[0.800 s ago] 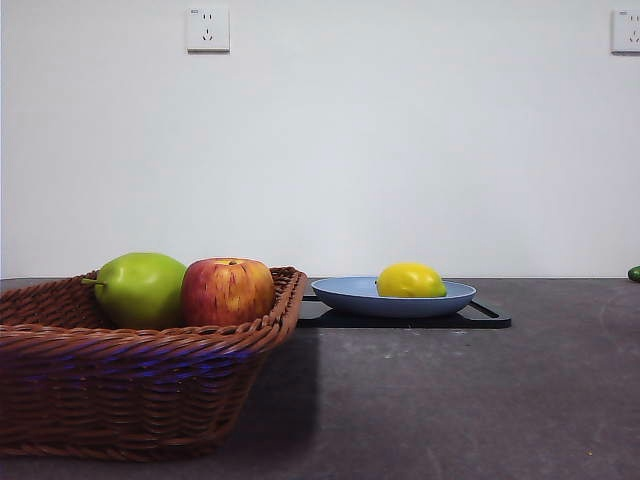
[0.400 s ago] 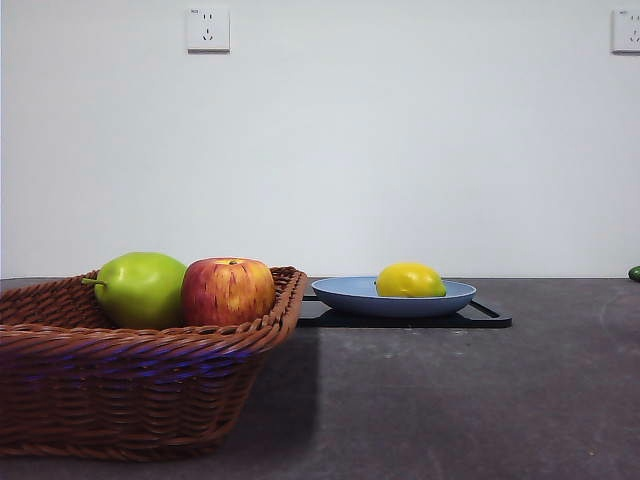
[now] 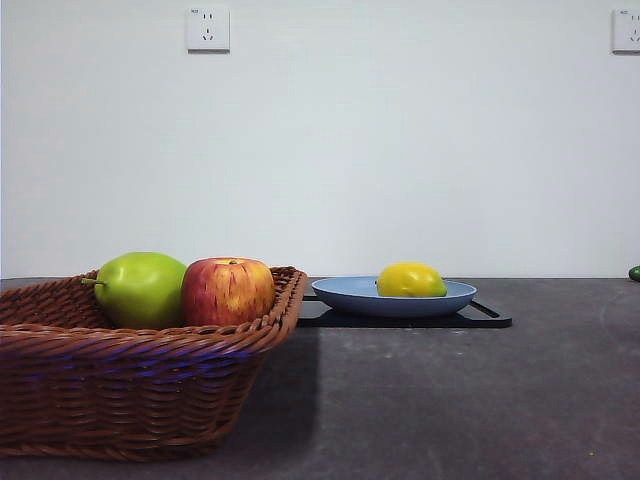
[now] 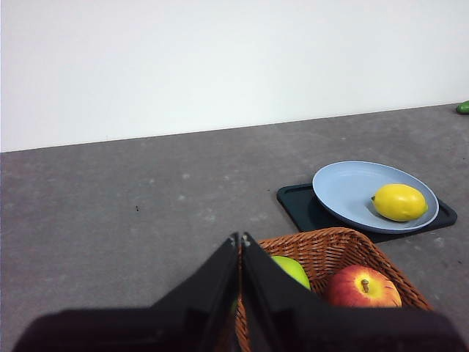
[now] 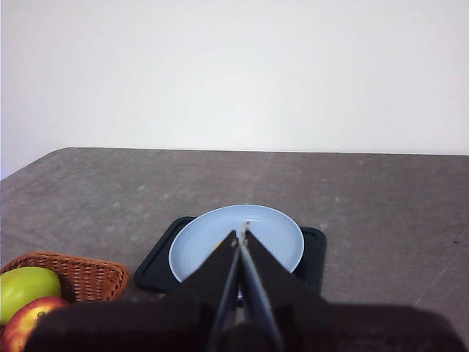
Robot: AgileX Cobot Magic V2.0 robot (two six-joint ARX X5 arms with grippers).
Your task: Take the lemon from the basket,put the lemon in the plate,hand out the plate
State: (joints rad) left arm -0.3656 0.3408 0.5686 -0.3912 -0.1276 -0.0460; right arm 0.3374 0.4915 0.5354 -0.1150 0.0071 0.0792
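Dark grey, slightly speckled table (image 3: 450, 400) with a plain white wall behind it, and two wall sockets (image 3: 207, 29) up high in the front view.

Count: one lemon (image 3: 411, 280), one grey-blue plate (image 3: 345, 293), one black tray (image 3: 490, 318) under the plate, one wicker basket (image 3: 130, 390), one green pear-like fruit (image 3: 141, 289) and one red-yellow apple (image 3: 227, 291), those two both in the basket. There's also a tiny green thing (image 3: 634, 273) at the table's far edge, too cut off to identify.

The lemon sits in the plate, off-centre, lying on its side. Its long axis runs roughly level across the front view, with the greenish tip at the right end in that view.

Left gripper (image 4: 239, 246) is clenched with nothing in it, held up short of the basket. Right gripper (image 5: 240, 236) is pinched closed too and empty, held up short of the plate. Neither arm shows in the front view.
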